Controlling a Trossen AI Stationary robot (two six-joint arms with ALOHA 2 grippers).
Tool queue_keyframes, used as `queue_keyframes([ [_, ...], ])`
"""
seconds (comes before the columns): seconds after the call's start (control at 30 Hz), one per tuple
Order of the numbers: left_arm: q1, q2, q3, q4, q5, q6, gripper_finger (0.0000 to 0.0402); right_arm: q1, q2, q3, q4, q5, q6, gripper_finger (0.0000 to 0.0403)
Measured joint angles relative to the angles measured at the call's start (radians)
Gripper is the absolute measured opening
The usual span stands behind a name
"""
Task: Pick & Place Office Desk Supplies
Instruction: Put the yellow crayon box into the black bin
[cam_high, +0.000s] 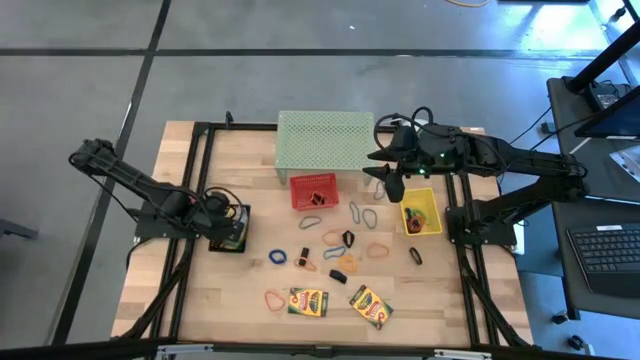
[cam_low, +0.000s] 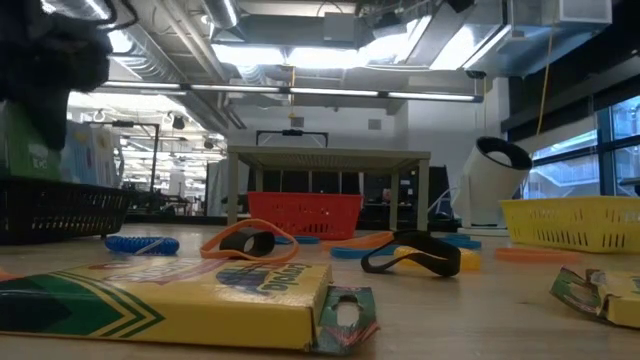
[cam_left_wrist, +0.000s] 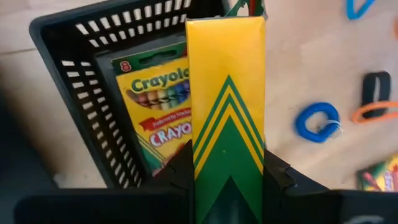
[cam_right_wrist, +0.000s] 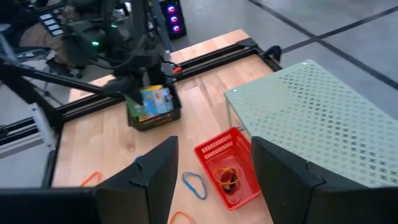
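Clamped between my left fingers (cam_left_wrist: 278, 182) stands a crayon box (cam_left_wrist: 227, 106), upright, its yellow face with green chevrons turned to the wrist camera. It hangs just over the black basket (cam_left_wrist: 62, 74) at the table's left side, and my left gripper (cam_high: 222, 222) sits right above that basket in the high view. A second crayon box (cam_left_wrist: 160, 106) already lies inside, so I judge this step to be the drop. To do it well, I should lower the held box until its bottom edge is inside the basket walls, keep it clear of the near rim, and tilt it toward the box lying there before I let go, so it falls flat rather than standing on end or tipping out.

Farther right on the wood lie two more crayon boxes (cam_high: 308, 301) near the front edge, with loose rubber bands (cam_high: 375, 250) and dark clips (cam_high: 415, 255) scattered between the red basket (cam_high: 313, 190) and the yellow basket (cam_high: 421, 212). My right gripper (cam_high: 393, 185) hovers near the pale green mesh stand (cam_high: 325, 140), fingers partly open and holding nothing.

Readable writing is all on the box in the basket: an "8" at its corner, "Crayol" cut off by the held box, and "CRAYO" on a red banner below. The held box shows no lettering on this face.
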Motion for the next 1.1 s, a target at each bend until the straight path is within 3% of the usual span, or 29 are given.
queue_keyframes([
  [0.33,-0.01,-0.083,-0.175,0.249,-0.056,-0.066,0.0087,0.0,0.0,0.0,0.0,-0.033,0.028,0.0204],
  [0.6,-0.01,-0.091,-0.199,0.235,0.009,-0.101,0.0089,0.0,0.0,0.0,0.004,-0.033,0.051,0.0204],
  [0.83,-0.01,-0.113,-0.197,0.243,0.017,-0.113,0.0215,0.0,0.0,0.0,0.006,-0.033,0.051,0.0204],
  [0.93,-0.01,-0.146,-0.176,0.216,-0.004,-0.115,0.0233,0.0,0.0,0.0,0.006,-0.033,0.051,0.0204],
  [1.1,-0.01,-0.207,-0.097,0.117,-0.089,-0.072,0.0228,0.0,0.0,0.0,0.007,-0.033,0.051,0.0204],
])
